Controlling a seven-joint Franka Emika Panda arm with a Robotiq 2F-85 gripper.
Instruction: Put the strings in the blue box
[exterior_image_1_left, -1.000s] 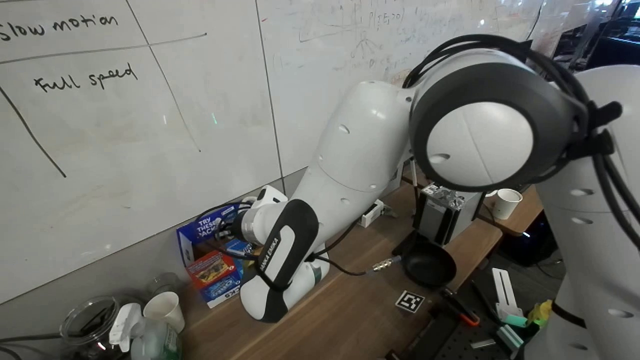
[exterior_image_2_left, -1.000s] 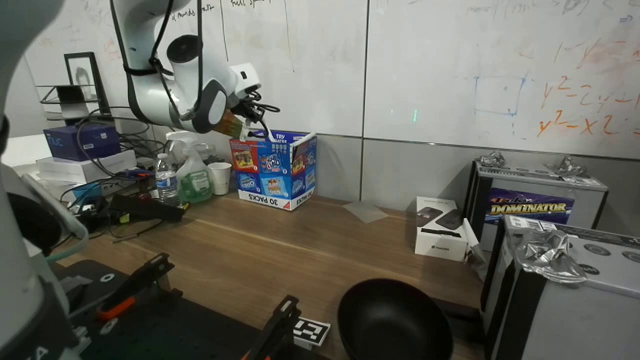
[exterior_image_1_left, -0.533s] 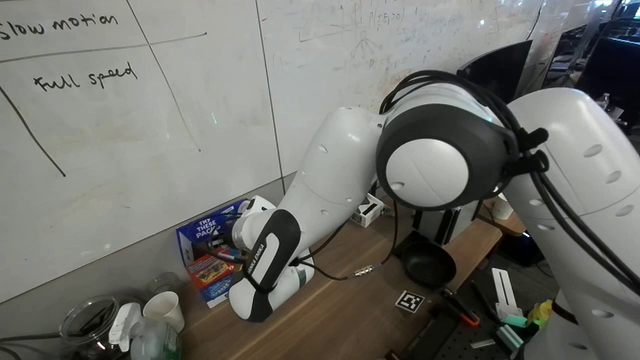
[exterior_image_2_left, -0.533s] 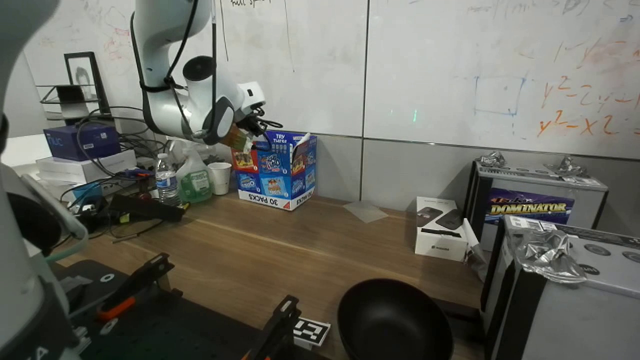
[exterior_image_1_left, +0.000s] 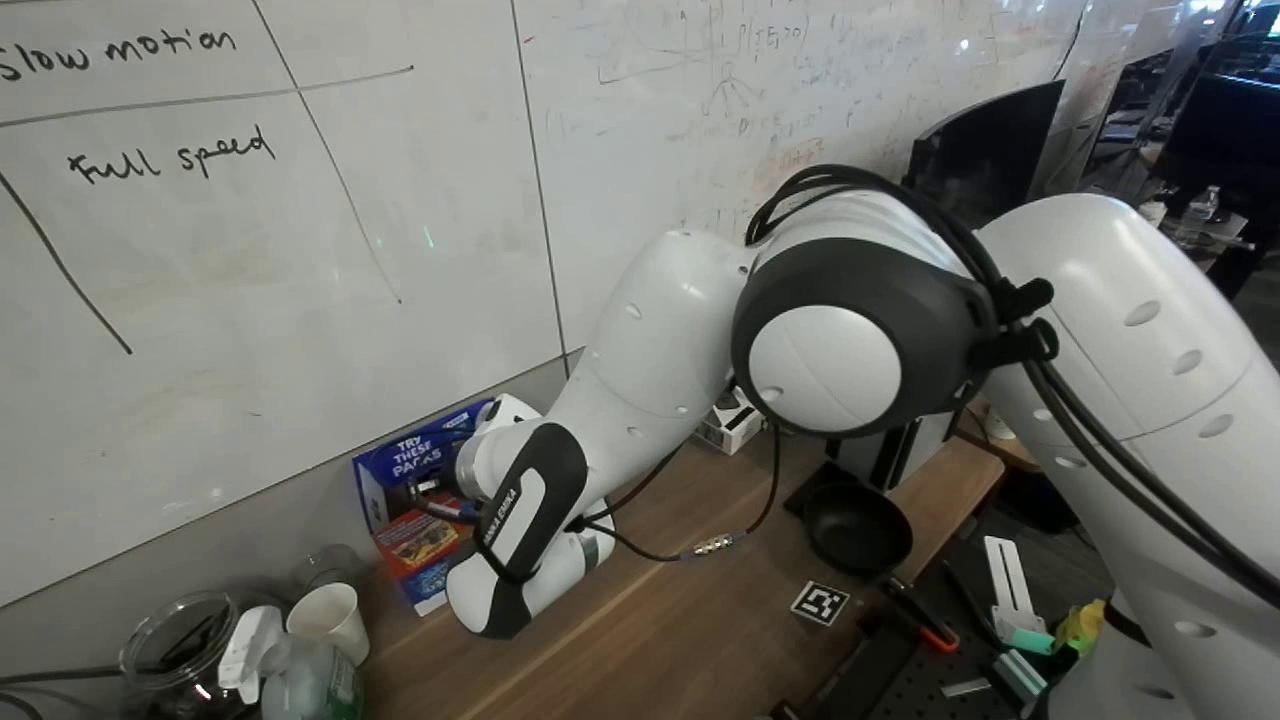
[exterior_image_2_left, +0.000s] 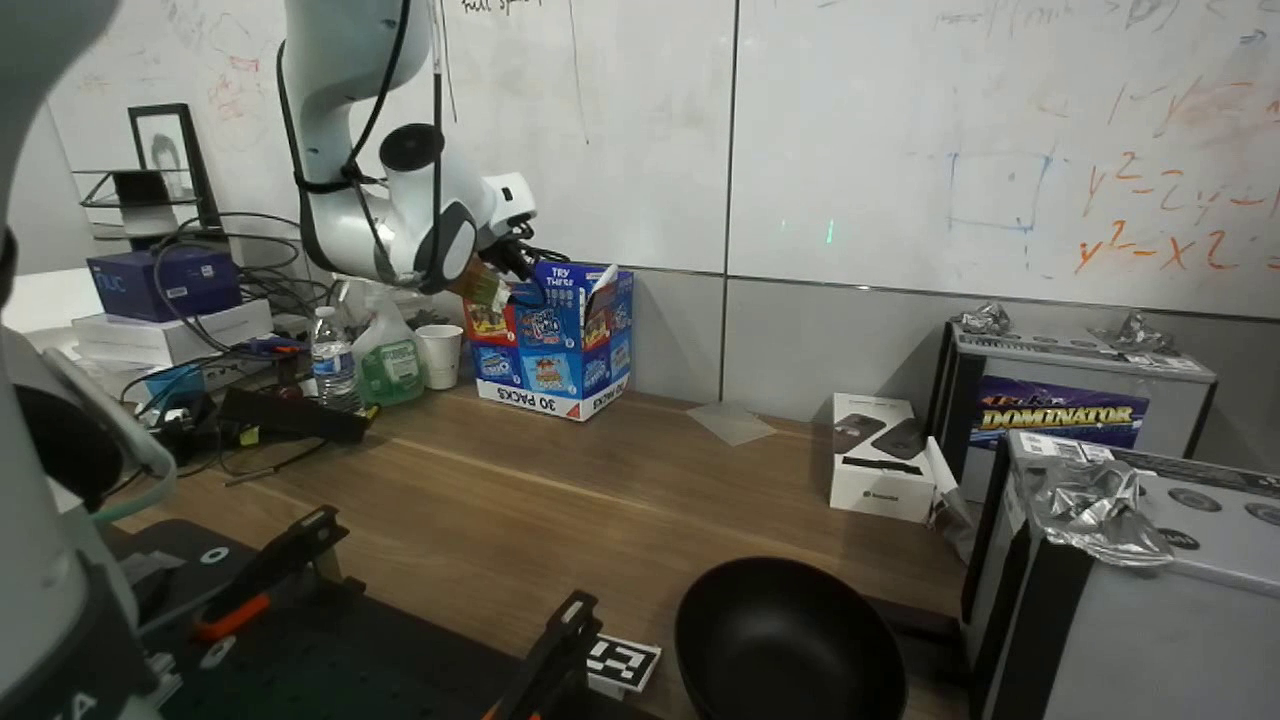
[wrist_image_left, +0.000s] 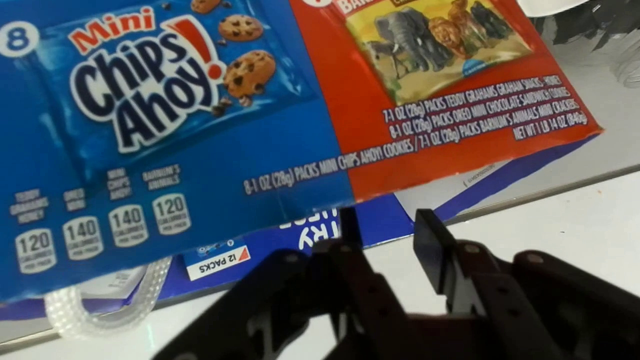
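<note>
Blue box (exterior_image_2_left: 545, 350) stands on the table (exterior_image_2_left: 560, 490), whiteboard (exterior_image_2_left: 850, 150) rising behind it; in both exterior views its back panel, printed "TRY THESE", shows above the front one.

Strings (wrist_image_left: 95, 326): wrist view has 1 whitish loop poking out past the box's top edge, both ends going down behind the front panel. Rest hidden, can't tell how much is in the box; exterior views too unclear to pick the cord out.

Arm (exterior_image_1_left: 650, 350) reaches to the box's top, w/ the gripper (wrist_image_left: 387, 224) right by that same edge. Fingers (wrist_image_left: 434, 250) are approx. partway apart, back panel & whiteboard visible thru the gap. Loop is well off to one side of them. Touching box or just beside it, can't tell.

Surroundings, in an exterior view: cup (exterior_image_2_left: 440, 357) just beside box, on its left; then spray bottle (exterior_image_2_left: 392, 370) & water bottle (exterior_image_2_left: 333, 370), in that order going away from it. White carton (exterior_image_2_left: 880, 490) to box's right, well apart; grey machines (exterior_image_2_left: 1170, 640) farther out same way, w/ crumpled foil (exterior_image_2_left: 1095, 505) on top. Black pan (exterior_image_2_left: 790, 640) & printed paper square (exterior_image_2_left: 622, 662) on camera's side of box, well apart from it.
</note>
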